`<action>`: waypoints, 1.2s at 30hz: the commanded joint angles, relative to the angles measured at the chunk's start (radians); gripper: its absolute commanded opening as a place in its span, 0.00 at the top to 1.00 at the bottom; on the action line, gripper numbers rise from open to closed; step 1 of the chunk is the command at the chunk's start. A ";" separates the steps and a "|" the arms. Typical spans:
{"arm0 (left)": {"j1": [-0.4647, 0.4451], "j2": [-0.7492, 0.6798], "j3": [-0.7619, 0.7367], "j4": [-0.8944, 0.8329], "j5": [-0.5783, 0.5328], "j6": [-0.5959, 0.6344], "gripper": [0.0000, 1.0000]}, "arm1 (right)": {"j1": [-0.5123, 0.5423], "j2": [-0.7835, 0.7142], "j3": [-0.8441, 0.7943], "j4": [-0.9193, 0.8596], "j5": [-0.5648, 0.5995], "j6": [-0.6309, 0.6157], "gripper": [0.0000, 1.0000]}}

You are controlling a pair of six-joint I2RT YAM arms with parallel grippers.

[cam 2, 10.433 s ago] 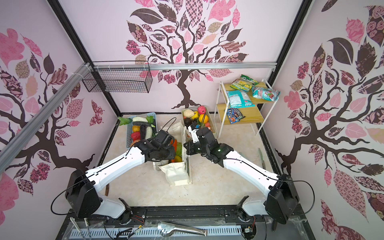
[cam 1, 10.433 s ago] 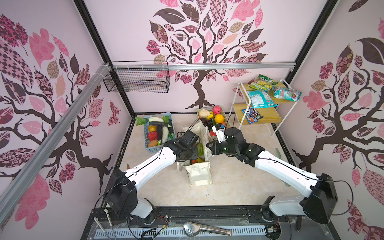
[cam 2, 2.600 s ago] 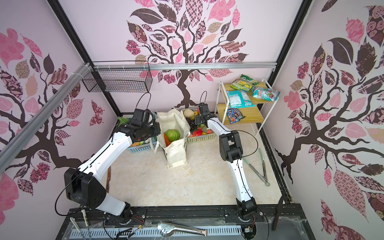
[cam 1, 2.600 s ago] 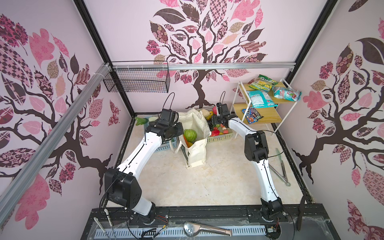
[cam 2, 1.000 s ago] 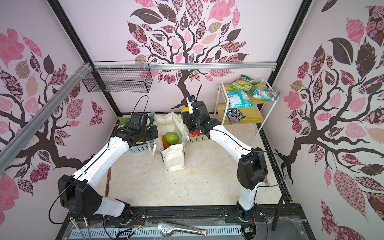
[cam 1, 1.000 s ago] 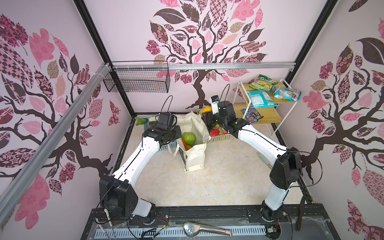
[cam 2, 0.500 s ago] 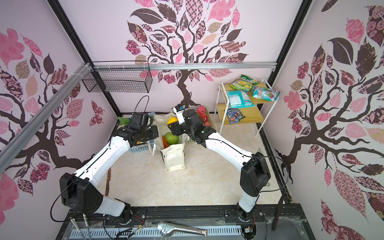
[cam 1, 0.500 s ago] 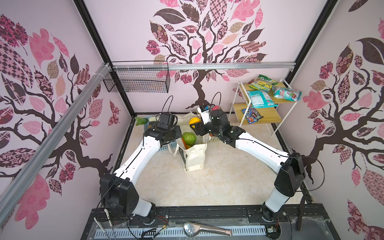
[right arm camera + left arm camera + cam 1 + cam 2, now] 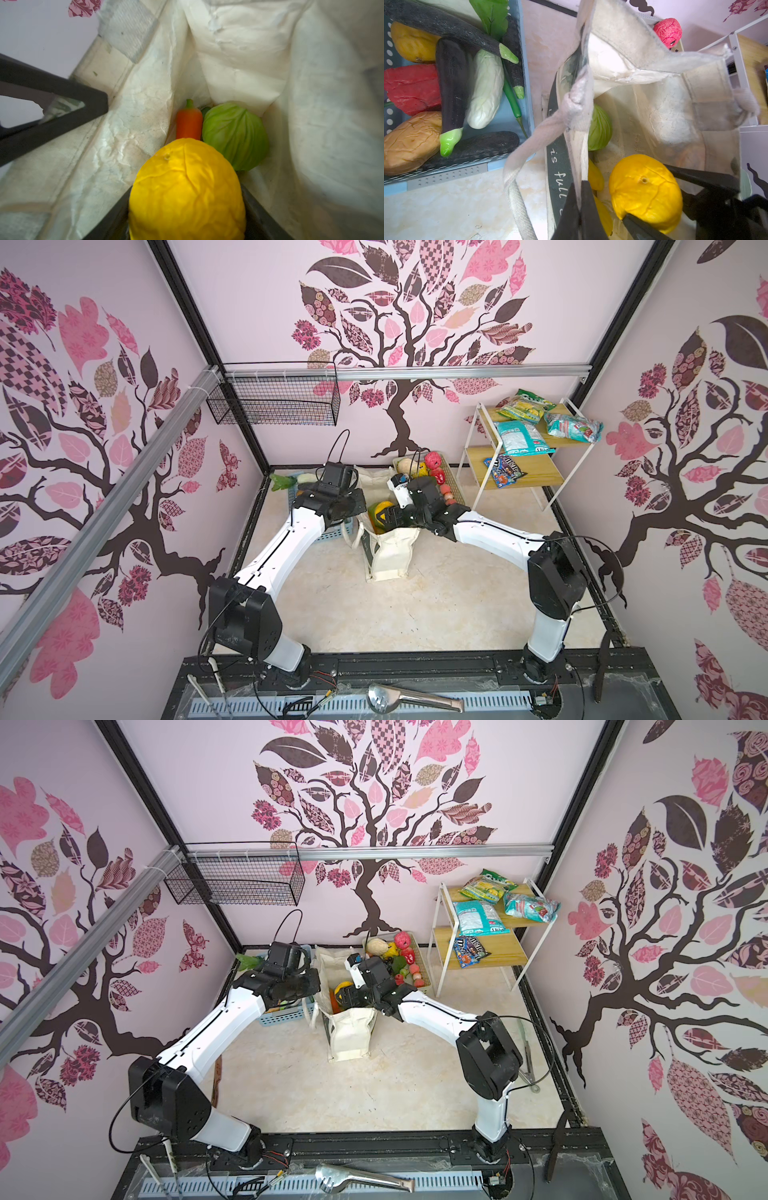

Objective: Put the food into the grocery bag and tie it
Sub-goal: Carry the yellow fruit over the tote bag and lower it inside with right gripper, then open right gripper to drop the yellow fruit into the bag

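left gripper (image 9: 580, 207) clamped on grocery bag (image 9: 664, 116) rim, right gripper (image 9: 186, 207) clasping yellow melon (image 9: 645, 193) inside bag mouth, above green cabbage (image 9: 234, 135) and carrot (image 9: 189, 124)

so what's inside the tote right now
A cabbage and a carrot lie at the bottom of the tote; the right jaws hold a yellow fruit just above them. What lies beneath that fruit is covered.

Bright even light, soft shadows; bowed edges in both top views; near yellow fruit (image 9: 187, 191) blurred
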 commanded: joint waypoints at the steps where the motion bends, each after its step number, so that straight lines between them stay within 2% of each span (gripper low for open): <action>1: 0.003 0.010 0.053 0.019 0.016 -0.005 1.00 | 0.007 0.068 0.001 -0.041 -0.029 0.015 0.37; 7: 0.003 0.013 0.046 0.023 0.024 -0.002 1.00 | 0.007 0.142 0.000 -0.047 -0.032 0.027 0.36; 18: 0.004 0.012 0.046 0.016 0.025 0.004 1.00 | 0.006 0.238 0.066 -0.114 -0.036 0.029 0.21; 25: 0.006 0.004 0.033 0.021 0.025 -0.002 1.00 | 0.006 0.122 0.086 -0.146 0.012 0.004 0.14; 36: 0.012 0.011 0.012 0.031 0.021 -0.008 1.00 | 0.004 -0.030 0.137 -0.196 0.086 -0.042 0.11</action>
